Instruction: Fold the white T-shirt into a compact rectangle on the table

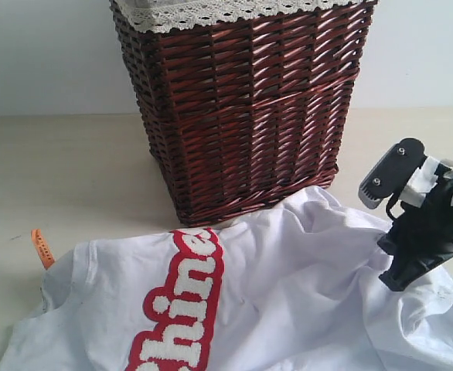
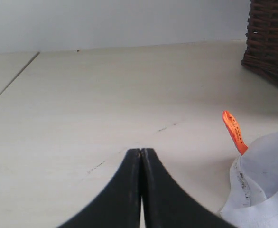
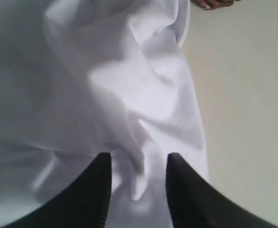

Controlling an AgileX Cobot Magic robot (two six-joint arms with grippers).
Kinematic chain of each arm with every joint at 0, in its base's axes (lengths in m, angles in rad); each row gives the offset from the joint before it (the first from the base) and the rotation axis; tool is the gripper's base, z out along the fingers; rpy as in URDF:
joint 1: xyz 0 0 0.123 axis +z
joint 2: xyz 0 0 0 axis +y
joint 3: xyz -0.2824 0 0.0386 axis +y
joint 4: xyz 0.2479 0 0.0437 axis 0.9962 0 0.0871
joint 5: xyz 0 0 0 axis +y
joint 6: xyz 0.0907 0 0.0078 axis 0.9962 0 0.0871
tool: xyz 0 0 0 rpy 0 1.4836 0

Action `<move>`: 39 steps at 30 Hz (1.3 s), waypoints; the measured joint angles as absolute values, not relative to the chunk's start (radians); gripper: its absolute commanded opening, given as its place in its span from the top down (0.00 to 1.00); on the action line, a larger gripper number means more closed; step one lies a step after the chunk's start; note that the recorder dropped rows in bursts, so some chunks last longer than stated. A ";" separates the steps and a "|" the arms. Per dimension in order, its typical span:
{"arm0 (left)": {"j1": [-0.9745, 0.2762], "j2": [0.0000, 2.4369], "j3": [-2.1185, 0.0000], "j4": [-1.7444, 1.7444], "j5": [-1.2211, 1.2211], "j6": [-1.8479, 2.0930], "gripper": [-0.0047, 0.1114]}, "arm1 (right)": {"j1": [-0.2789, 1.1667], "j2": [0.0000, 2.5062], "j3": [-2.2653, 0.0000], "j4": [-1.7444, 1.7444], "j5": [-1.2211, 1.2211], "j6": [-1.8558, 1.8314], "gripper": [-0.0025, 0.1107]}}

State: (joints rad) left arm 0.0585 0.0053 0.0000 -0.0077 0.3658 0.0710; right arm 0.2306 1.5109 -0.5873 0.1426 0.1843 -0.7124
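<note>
Pale beige table (image 1: 80, 170) carries the white T-shirt (image 1: 288, 278), which lies rumpled and unfolded just in front of the wicker basket (image 1: 242, 108). Right gripper (image 3: 139, 159): jaws spread, poised over a raised ridge of cloth at the shirt's right side. Centre that ridge between both fingers before closing, and avoid gathering extra layers. Left gripper (image 2: 141, 151): jaws pressed together, holding nothing, over bare table near the orange neck tag (image 2: 235, 132). Obstruction: the basket stands close behind and probably limits room for spreading; draw the cloth away from it first.
</note>
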 measured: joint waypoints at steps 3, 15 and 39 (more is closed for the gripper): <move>0.058 0.005 0.000 -0.008 0.366 0.071 0.96 | 0.231 1.445 -0.587 0.143 0.197 -0.712 0.58; 0.058 0.005 0.000 -0.008 0.366 0.071 0.96 | 0.229 1.213 -0.571 0.227 0.893 -1.302 0.98; 0.058 0.005 0.000 -0.008 0.366 0.071 0.96 | 0.078 1.306 -0.558 0.055 0.676 -0.548 0.63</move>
